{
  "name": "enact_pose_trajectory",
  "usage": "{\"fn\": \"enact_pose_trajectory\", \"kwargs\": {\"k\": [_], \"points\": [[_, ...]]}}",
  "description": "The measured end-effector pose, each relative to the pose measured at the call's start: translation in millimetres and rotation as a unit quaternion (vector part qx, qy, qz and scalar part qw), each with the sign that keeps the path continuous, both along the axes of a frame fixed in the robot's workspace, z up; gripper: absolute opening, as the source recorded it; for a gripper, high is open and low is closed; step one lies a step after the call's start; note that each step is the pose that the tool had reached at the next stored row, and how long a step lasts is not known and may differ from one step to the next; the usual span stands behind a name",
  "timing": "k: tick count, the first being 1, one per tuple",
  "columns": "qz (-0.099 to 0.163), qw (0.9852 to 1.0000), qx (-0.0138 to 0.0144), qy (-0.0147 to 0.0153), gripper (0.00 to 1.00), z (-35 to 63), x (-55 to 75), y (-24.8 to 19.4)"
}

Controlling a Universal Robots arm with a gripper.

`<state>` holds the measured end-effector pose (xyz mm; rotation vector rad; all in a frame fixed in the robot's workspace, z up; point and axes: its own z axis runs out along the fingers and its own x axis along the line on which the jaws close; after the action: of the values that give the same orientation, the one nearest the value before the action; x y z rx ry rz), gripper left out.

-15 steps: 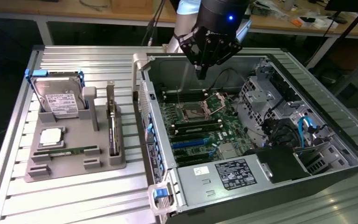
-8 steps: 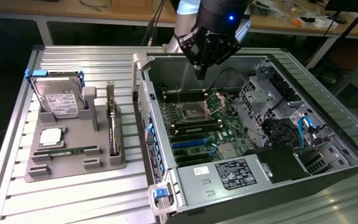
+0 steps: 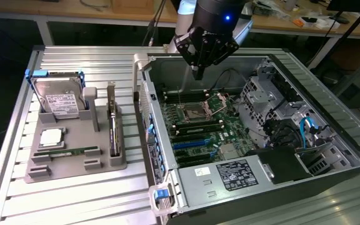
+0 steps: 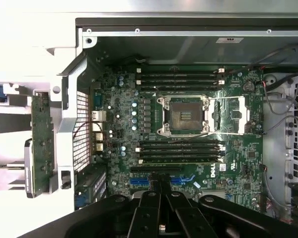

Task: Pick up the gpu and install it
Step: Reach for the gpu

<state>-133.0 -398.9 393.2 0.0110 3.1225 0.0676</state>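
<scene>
Labels on hard drive (image 3: 61, 103) and power supply (image 3: 236, 174): print unreadable. Upper centre: gripper (image 3: 198, 71), jaws clenched, empty, above motherboard (image 3: 196, 126). Black gpu (image 3: 112, 126) on edge in grey tray (image 3: 73, 165), exterior view's left, untouched.

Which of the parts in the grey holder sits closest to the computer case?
The gpu, the thin dark card standing on edge along the holder's side facing the case. The hard drive, processor chip and green RAM stick sit farther off.
</scene>
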Motion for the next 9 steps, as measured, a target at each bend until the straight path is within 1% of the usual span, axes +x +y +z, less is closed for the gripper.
{"fn": "enact_pose_trajectory", "kwargs": {"k": [9], "points": [[0.000,1.0000,0.0000,0.0000,0.11,0.0,-14.2,0.0]]}}
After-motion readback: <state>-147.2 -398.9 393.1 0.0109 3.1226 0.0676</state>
